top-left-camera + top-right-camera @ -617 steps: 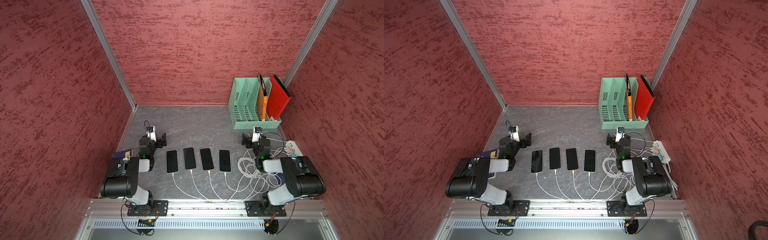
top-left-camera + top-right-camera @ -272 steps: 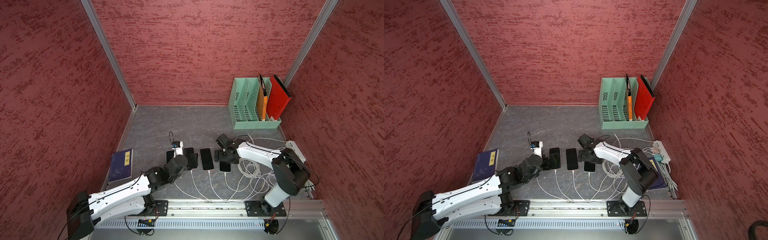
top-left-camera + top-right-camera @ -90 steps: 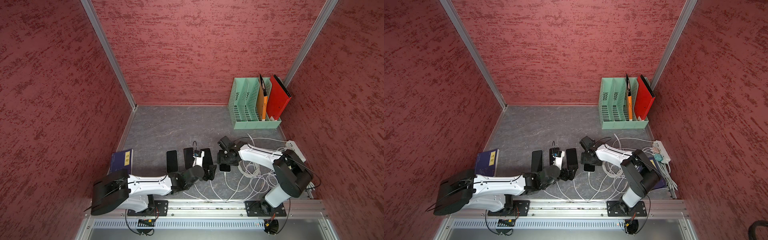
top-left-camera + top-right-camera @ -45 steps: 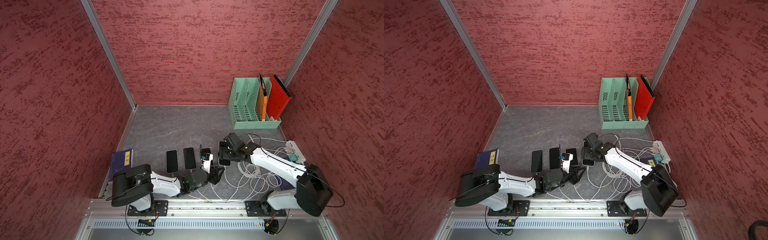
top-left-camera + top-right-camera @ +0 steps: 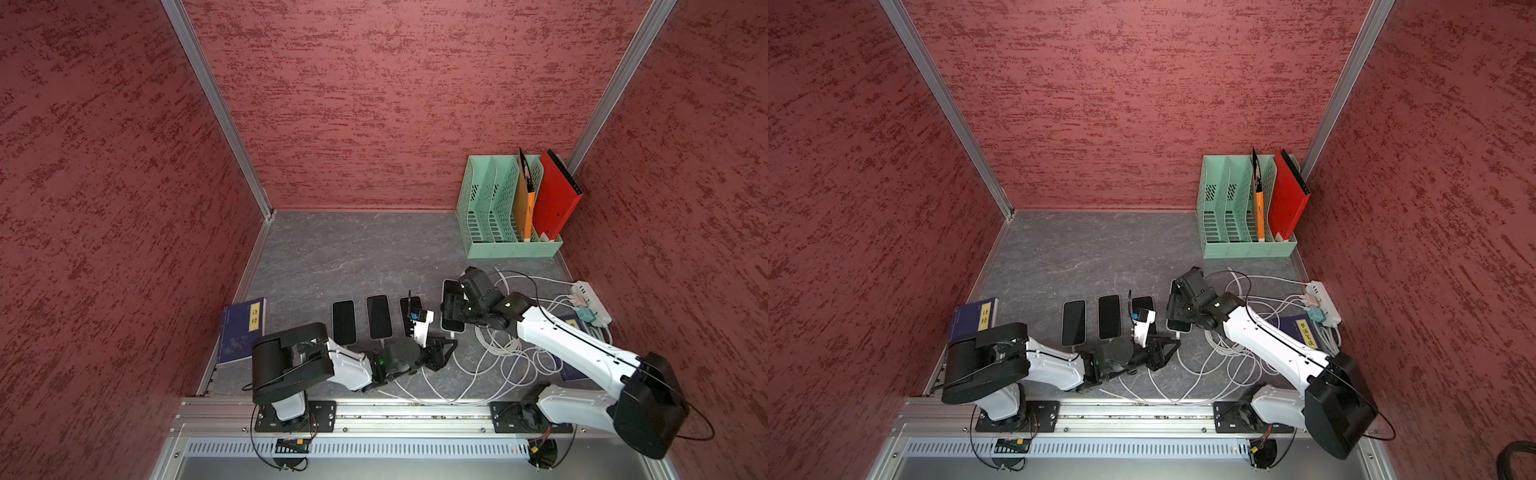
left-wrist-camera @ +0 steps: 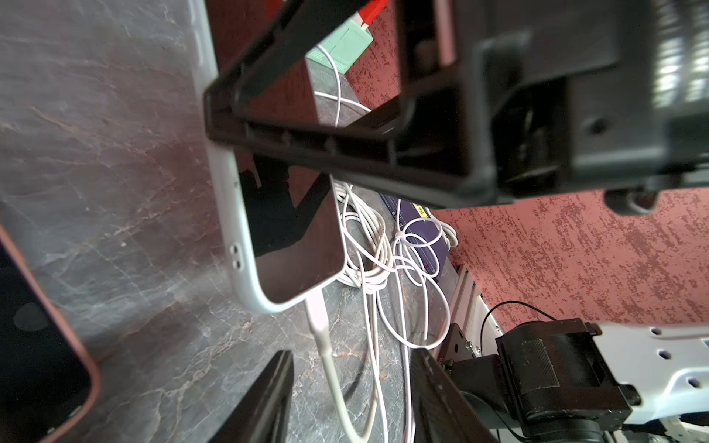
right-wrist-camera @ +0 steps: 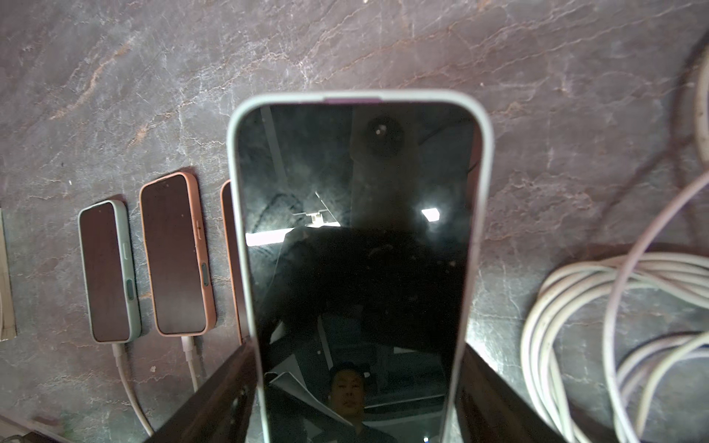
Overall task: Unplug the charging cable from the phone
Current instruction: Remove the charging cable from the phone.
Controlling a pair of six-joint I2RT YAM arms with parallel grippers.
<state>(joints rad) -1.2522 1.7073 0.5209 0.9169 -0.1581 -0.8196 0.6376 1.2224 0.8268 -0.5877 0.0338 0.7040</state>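
Note:
The phone [image 5: 453,327] in a pale case is the rightmost of the row and is held above the grey tabletop. My right gripper [image 5: 453,309] is shut across its two long sides; the phone [image 7: 356,214] fills the right wrist view between the fingers [image 7: 230,383]. A white charging cable [image 6: 320,333] is plugged into the phone's near end [image 6: 295,268]. My left gripper [image 5: 449,347] sits low just in front of that end. Its jaws stand open on either side of the cable [image 6: 333,383], and no finger [image 6: 276,395] touches it.
Three more phones [image 5: 344,322] [image 5: 379,316] [image 5: 407,307] lie left of it, two with cables showing. A tangle of white cables [image 5: 511,357] runs to a power strip [image 5: 592,303]. A green file rack [image 5: 507,208] stands back right. A blue book [image 5: 243,330] lies at left.
My left gripper has moved right, from the third phone's near end to the cable in front of the rightmost phone. My right arm has shifted its pose while keeping its hold on the phone.

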